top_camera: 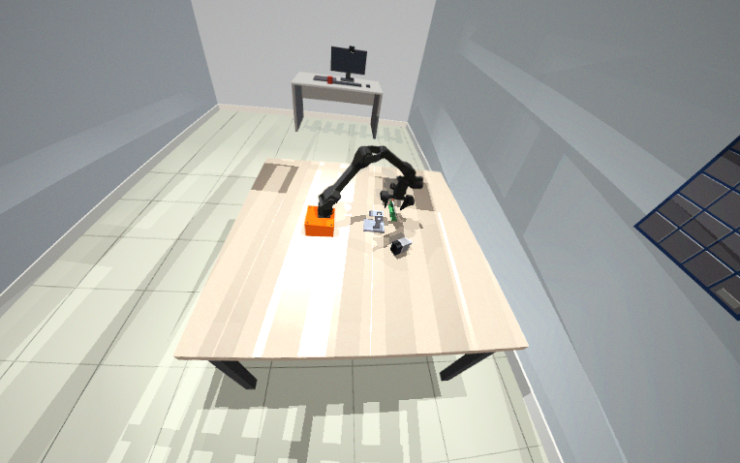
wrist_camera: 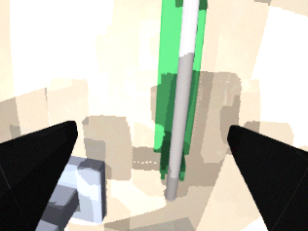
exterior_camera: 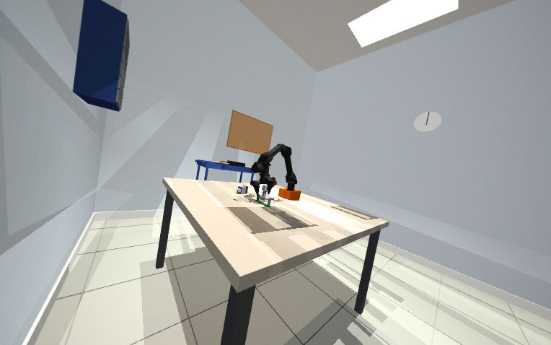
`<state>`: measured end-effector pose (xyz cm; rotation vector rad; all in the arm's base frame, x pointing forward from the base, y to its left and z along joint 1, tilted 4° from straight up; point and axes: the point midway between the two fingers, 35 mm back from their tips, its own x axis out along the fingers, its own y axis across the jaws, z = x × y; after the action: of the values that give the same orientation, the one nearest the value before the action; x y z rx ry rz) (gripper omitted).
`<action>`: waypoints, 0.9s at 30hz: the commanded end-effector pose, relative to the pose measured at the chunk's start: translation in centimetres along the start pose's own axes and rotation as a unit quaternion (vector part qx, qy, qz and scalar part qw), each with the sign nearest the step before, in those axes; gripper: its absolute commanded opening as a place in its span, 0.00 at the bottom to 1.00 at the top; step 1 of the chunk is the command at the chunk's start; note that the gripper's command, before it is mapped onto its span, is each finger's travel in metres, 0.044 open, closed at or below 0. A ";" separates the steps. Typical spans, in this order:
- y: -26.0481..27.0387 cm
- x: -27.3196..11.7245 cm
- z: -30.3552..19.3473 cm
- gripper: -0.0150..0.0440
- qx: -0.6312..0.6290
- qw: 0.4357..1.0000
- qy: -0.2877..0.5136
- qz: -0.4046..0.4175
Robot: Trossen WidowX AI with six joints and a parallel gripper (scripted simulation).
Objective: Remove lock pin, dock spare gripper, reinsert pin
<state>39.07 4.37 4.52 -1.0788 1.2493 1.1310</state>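
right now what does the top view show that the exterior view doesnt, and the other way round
Only the top view: a monitor on a pale desk.

Only the exterior view: a cork board, a wall clock and a blue table.

Both: the black arm, its gripper open over the green rack, and the orange base block.

From here I see my arm [top_camera: 362, 156] [exterior_camera: 287, 159], all black, with chunky joints and tapered black fingers.
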 end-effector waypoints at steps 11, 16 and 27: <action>0.5 -2.5 0.0 1.00 0.000 1.000 0.002 0.008; 0.8 -3.1 0.0 1.00 0.000 1.000 0.003 0.012; 1.2 -4.8 0.0 1.00 0.000 1.000 0.005 0.021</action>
<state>37.95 4.36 8.41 -1.0633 1.2870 1.1610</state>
